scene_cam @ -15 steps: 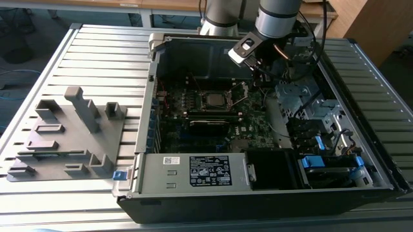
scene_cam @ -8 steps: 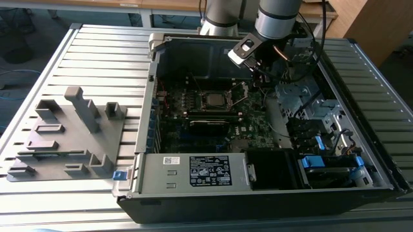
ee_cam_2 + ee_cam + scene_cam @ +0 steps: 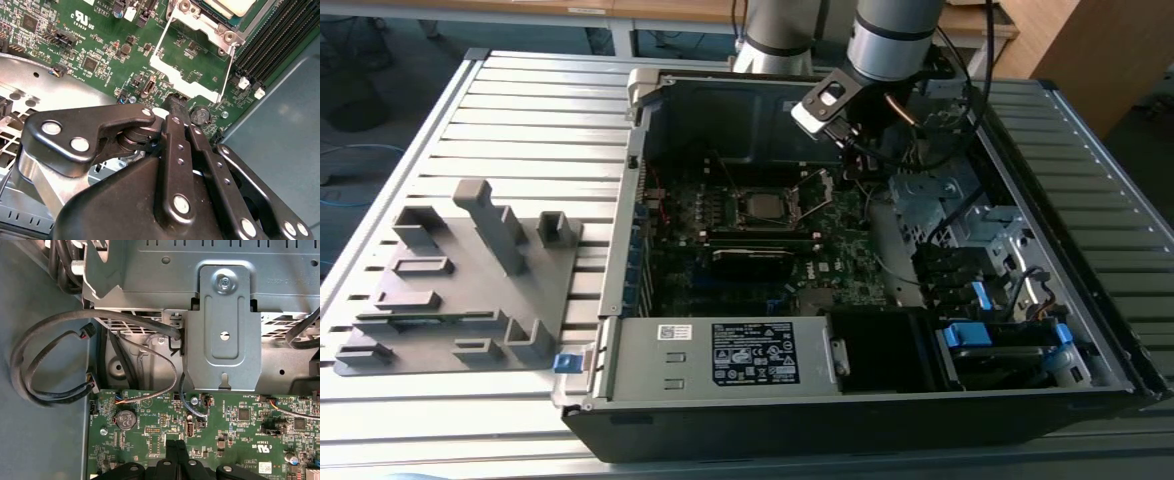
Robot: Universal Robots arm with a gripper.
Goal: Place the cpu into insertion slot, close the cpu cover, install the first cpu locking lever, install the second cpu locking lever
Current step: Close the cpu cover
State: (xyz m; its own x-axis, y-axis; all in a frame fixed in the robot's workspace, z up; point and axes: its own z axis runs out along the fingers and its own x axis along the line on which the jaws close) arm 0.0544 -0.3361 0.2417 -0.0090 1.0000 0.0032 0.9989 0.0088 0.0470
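Inside the open computer case (image 3: 854, 420) on the slatted table (image 3: 520, 120), the cpu (image 3: 765, 207) lies flat in the insertion slot (image 3: 200, 22) of the green motherboard (image 3: 240, 440), its dull metal top facing up. Being square, it has no long axis to speak of. The cpu cover (image 3: 187, 75) is not down: in the exterior view it stands raised on the exterior view's right of the socket. In the second wrist view its silvery frame slopes away from the socket towards the camera, and the green board shows through its window. A thin wire locking lever (image 3: 228, 70) runs along one side of the frame. The gripper (image 3: 174, 102) has its two black fingers (image 3: 172, 130) pressed together with nothing seen between them. Their tip sits right at the free edge of the cover, just beside a coin cell (image 3: 200, 115); whether tip and frame touch cannot be told. The first wrist view looks the other way, over the same closed fingertips (image 3: 175, 445). There the board edge, looping grey cables (image 3: 30, 355) and a metal bracket (image 3: 225, 330) of the case appear. The exterior view also takes in a grey fixture (image 3: 467, 280) lying on the table beside the case.
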